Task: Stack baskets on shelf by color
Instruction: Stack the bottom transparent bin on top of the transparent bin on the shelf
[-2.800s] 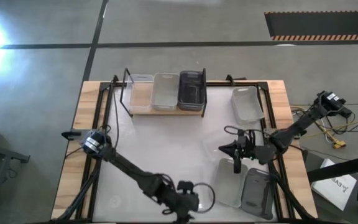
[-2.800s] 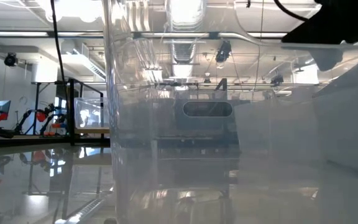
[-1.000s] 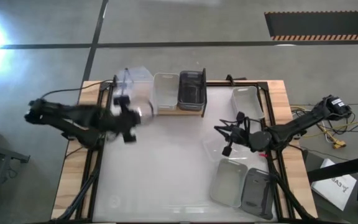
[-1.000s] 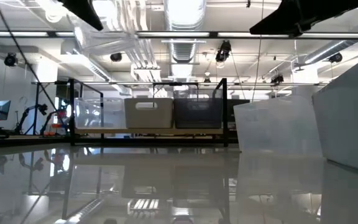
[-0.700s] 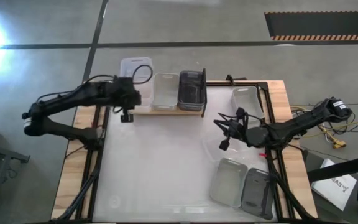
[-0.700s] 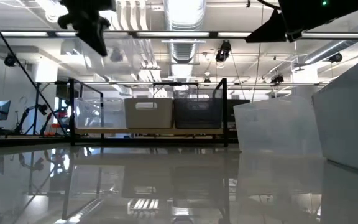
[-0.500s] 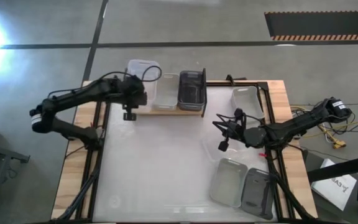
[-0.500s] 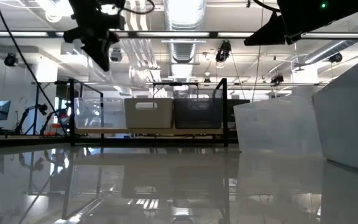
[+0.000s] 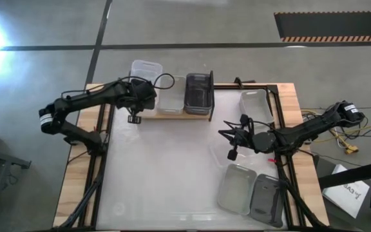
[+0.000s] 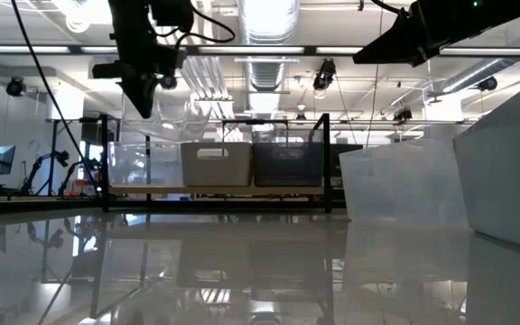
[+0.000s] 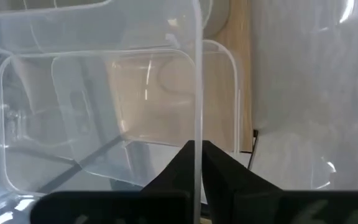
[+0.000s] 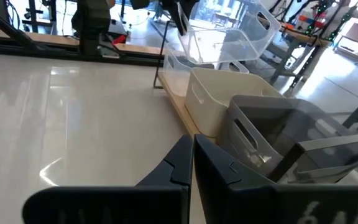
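– Over the far left of the desk (image 9: 166,167), about eleven o'clock, my left hand (image 11: 194,155) is clenched on the thin side wall of a clear basket (image 9: 145,69). Both fingers (image 11: 176,168) pinch that wall between them.

– Is the basket resting on anything?

– No, it hangs in the air, tilted, above the left end of the shelf (image 9: 172,116). Looking through its bottom I see a second clear basket (image 10: 138,162) sitting on the shelf board just beneath it. The two are apart.

– What else is on the shelf?

– Just beside that lower clear one, in the middle, stands a light grey basket (image 9: 171,95), and at the right end a dark grey basket (image 9: 198,91), the three side by side.

– And your other hand?

– My right hand (image 9: 234,138) is at about three o'clock, above the desk, fingers pressed together with nothing between them. It points across the desk toward the shelf.

– What lies around it?

– Toward two o'clock a pale basket (image 9: 256,106) sits alone near the desk's right edge. Down at five o'clock two more rest side by side on the desk: a light grey one (image 9: 235,188) and, to its right, a dark grey one (image 9: 266,200).
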You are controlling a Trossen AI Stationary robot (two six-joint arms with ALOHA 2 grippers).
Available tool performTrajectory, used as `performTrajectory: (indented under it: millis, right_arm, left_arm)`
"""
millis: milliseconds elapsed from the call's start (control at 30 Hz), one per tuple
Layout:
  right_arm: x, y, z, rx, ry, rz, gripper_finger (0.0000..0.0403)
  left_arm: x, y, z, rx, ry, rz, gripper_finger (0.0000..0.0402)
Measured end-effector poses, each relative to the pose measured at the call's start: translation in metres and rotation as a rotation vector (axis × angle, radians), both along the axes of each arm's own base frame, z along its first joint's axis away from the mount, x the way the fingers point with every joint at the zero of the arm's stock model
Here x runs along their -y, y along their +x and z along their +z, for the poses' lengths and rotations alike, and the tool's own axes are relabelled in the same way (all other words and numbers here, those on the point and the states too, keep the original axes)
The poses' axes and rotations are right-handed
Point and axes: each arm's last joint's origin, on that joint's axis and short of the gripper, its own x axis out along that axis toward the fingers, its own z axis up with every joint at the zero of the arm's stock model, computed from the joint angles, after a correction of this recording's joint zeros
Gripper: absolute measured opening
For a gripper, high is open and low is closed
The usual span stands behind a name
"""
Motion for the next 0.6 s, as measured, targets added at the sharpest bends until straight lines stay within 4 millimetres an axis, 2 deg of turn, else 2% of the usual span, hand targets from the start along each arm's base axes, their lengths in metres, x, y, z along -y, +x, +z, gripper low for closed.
performTrajectory:
  millis: [300,500,600]
  right_arm:
    - [0.0,0.0,0.0,0.001,0.001,0.0,0.0009]
    - [0.0,0.0,0.0,0.008,0.015,-0.004,0.0009]
    - [0.0,0.0,0.0,0.008,0.015,-0.004,0.0009]
  left_arm:
    - [0.0,-0.005,-0.01,-0.02,-0.053,0.051,0.0]
    - [0.001,-0.002,-0.012,0.024,-0.16,0.027,0.0]
    - [0.001,-0.002,-0.012,0.027,-0.16,0.026,0.0]
